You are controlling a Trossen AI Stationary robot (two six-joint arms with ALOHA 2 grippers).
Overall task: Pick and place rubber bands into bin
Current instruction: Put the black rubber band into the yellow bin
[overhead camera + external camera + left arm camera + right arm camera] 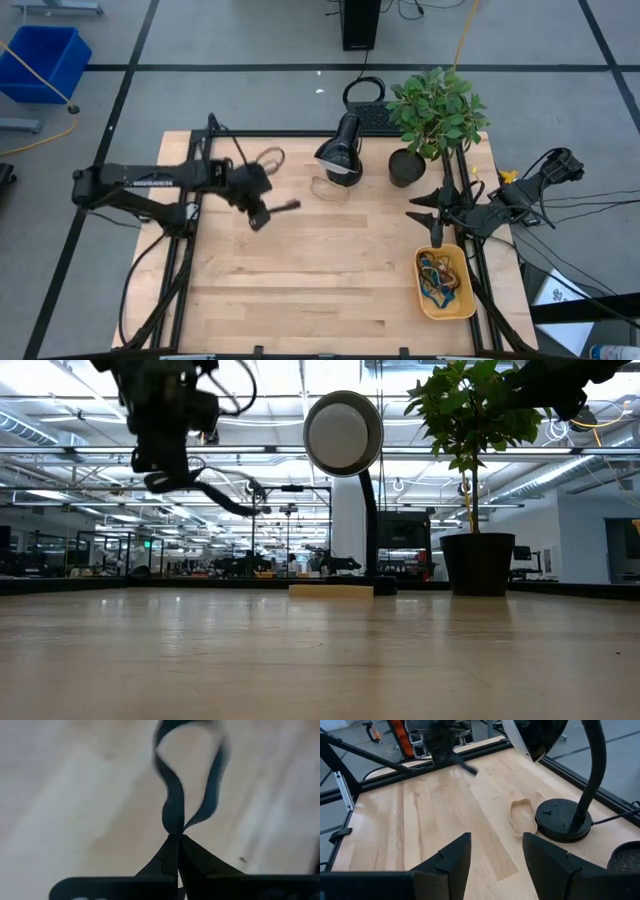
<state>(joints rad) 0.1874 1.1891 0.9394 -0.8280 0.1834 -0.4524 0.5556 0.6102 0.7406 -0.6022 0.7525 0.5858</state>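
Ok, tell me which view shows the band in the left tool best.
The left wrist view: the dark rubber band fills the picture, pinched at the shut left tool. The high, low and right wrist views show it only as a small dark strip dangling from that tool.

Colour reference, my work surface

My left gripper (176,839) is black, holding a dark blue rubber band (172,805); tan band (523,816) on pale wood table (300,270); yellow-orange bin (462,303) with mixed-colour bands (438,277).
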